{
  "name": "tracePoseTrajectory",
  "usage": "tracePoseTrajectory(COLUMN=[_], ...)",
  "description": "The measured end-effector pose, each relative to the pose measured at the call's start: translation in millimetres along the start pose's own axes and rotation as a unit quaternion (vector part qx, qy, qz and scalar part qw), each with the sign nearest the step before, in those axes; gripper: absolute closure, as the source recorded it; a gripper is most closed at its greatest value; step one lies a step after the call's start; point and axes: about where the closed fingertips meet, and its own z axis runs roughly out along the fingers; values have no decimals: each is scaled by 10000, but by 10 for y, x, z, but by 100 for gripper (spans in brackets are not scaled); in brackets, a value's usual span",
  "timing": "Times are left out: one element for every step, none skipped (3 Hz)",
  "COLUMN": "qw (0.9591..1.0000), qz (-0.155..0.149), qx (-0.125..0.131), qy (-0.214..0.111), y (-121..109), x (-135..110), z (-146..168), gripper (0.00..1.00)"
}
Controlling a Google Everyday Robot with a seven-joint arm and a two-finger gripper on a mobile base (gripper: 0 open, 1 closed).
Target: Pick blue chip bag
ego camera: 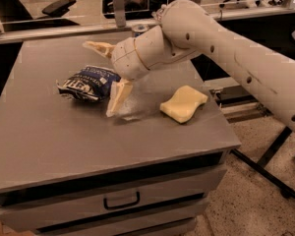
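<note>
The blue chip bag (87, 83) lies flat on the grey cabinet top (49, 132), left of centre, dark blue with white lettering and pale crimped ends. My gripper (104, 77) hangs just to the bag's right, open. One cream finger (99, 48) points left behind the bag's far edge, and the other finger (118, 98) points down at the bag's near right corner. The bag's right end lies between the two fingers. The fingers are not closed on it.
A pale yellow sponge (183, 103) lies on the right part of the cabinet top. A blue-and-silver can (139, 30) stands at the back edge, mostly hidden by my arm. A drawer handle (121, 201) is on the front below. Office chairs and desks stand beyond.
</note>
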Motion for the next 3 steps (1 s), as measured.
tracePoseTrajectory(qw=[9988,9930,9894], qz=[463,1175,1449], qx=[128,78,-17], qy=[40,-23,-35], y=[34,107,148], x=[-16,23,32], z=[78,200,252], gripper=[15,46,69])
